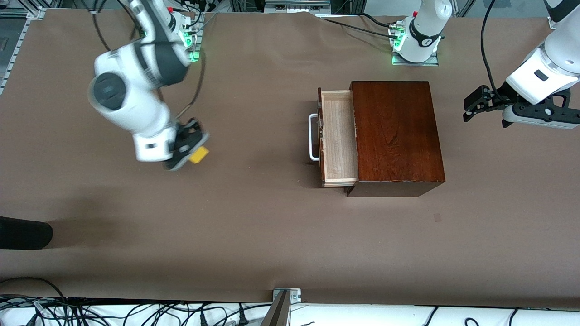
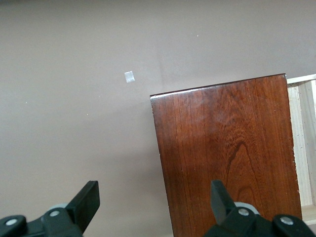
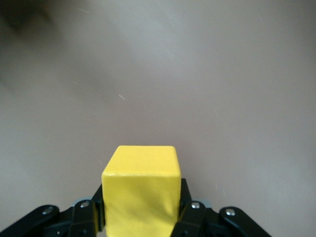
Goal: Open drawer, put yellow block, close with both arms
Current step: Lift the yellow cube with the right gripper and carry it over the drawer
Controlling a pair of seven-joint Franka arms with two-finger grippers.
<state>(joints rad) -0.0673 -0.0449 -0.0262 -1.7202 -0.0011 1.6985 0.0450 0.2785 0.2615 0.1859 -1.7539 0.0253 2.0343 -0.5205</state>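
The right hand (image 1: 192, 147), at the left of the front frame, grips the yellow block (image 1: 199, 155) above bare worktop (image 1: 253, 226). The left hand (image 1: 471, 106), at the right edge, waits with fingers spread beside the mahogany box (image 1: 394, 136). At centre, the drawer (image 1: 337, 138) stands pulled out, its white handle (image 1: 311, 137) facing the right arm's end.

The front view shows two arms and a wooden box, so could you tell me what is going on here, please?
The right gripper is shut on the yellow block, over bare table toward the right arm's end. The drawer stands pulled out of the dark wooden box, its tray empty. The left gripper, fingers open, waits beside the box toward the left arm's end.
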